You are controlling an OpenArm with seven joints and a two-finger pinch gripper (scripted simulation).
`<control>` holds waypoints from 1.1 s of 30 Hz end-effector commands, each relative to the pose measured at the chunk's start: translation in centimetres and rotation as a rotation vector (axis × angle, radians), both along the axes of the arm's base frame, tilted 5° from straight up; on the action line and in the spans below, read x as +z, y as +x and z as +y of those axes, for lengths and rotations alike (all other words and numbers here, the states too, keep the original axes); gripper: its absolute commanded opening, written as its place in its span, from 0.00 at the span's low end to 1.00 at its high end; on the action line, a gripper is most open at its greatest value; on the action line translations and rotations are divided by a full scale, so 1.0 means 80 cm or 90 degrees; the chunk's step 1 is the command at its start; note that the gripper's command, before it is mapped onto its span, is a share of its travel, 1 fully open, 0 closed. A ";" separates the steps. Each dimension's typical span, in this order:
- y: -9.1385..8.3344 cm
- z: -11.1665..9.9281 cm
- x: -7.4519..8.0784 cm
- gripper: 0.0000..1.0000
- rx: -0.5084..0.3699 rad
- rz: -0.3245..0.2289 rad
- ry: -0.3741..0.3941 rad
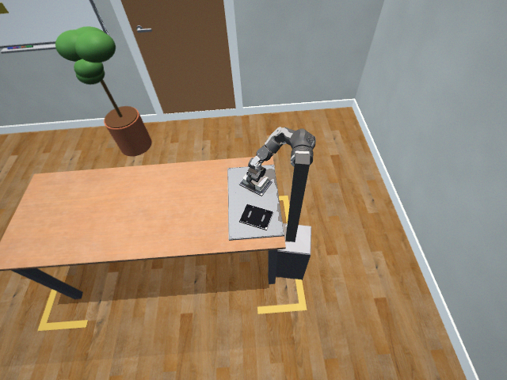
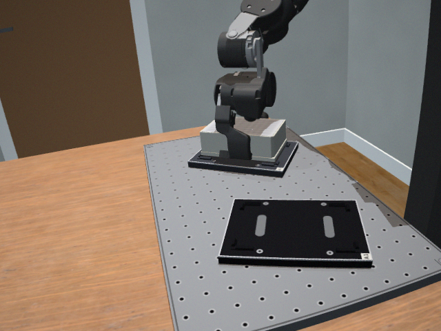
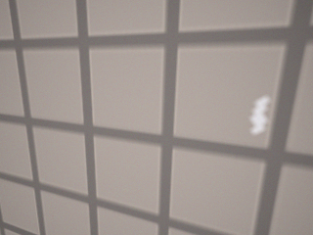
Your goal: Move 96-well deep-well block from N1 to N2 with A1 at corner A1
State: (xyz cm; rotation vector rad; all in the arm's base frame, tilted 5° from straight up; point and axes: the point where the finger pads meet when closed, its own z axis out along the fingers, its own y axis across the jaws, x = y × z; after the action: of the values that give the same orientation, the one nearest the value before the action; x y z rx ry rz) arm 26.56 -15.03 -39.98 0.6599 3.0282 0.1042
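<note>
Exterior view: the block sits in the far nest, pale grey with a grid of wells on top, flat inside the black frame. The gripper comes straight down over it, its jaws clamped on the block; one dark finger runs down the near wall to the nest's edge, and the other is hidden behind the block. The near nest lies bare on the same grey breadboard, well apart from the first, with two slots and a small A1 label at its near right corner. Wrist view shows only well openings and the walls between them, very close. Top view has the arm reaching from its black post at the table's end.
</note>
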 end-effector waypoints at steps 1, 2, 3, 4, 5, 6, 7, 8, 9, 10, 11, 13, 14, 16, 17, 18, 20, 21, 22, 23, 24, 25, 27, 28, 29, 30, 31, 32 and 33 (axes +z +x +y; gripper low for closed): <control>0.002 -0.001 0.002 0.00 -0.001 -0.003 -0.001; 0.002 -0.001 0.002 0.00 -0.001 -0.003 -0.001; 0.002 -0.001 0.003 0.00 -0.001 -0.003 -0.001; 0.002 -0.001 0.003 0.00 -0.001 -0.003 -0.001; 0.002 -0.001 0.003 0.00 -0.001 -0.003 -0.001; 0.002 -0.001 0.003 0.00 -0.001 -0.003 -0.001; 0.002 -0.001 0.003 0.00 -0.001 -0.003 -0.001; 0.002 -0.001 0.003 0.00 -0.001 -0.003 -0.001; 0.002 -0.001 0.003 0.00 -0.001 -0.003 -0.001; 0.002 -0.001 0.003 0.00 -0.001 -0.003 -0.001; 0.002 -0.001 0.003 0.00 -0.001 -0.003 -0.001; 0.002 -0.001 0.003 0.00 -0.001 -0.003 -0.001; 0.002 -0.001 0.003 0.00 -0.001 -0.003 -0.001; 0.002 -0.001 0.003 0.00 -0.001 -0.003 -0.001; 0.002 -0.001 0.003 0.00 -0.001 -0.003 -0.001; 0.002 -0.001 0.003 0.00 -0.001 -0.003 -0.001; 0.001 0.000 0.000 0.00 -0.001 -0.002 0.000; 0.001 0.000 -0.001 0.00 0.000 -0.002 0.001; 0.000 0.000 -0.002 0.00 0.000 -0.002 0.001; 0.000 0.001 -0.003 0.00 0.000 -0.001 0.002; 0.000 0.001 -0.003 0.00 0.000 -0.001 0.002; 0.000 0.001 -0.003 0.00 0.000 -0.001 0.002; 0.000 0.001 -0.003 0.00 0.000 -0.001 0.002; 0.000 0.001 -0.003 0.00 0.000 -0.001 0.002; 0.000 0.001 -0.003 0.00 0.000 -0.001 0.002; 0.000 0.001 -0.003 0.00 0.000 -0.001 0.002; 0.000 0.001 -0.003 0.00 0.000 -0.001 0.002; 0.000 0.001 -0.003 0.00 0.000 -0.001 0.002; 0.000 0.001 -0.003 0.00 0.000 -0.001 0.002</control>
State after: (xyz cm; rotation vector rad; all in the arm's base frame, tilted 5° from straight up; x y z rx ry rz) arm 26.43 -15.10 -40.26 0.6608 3.0297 0.1004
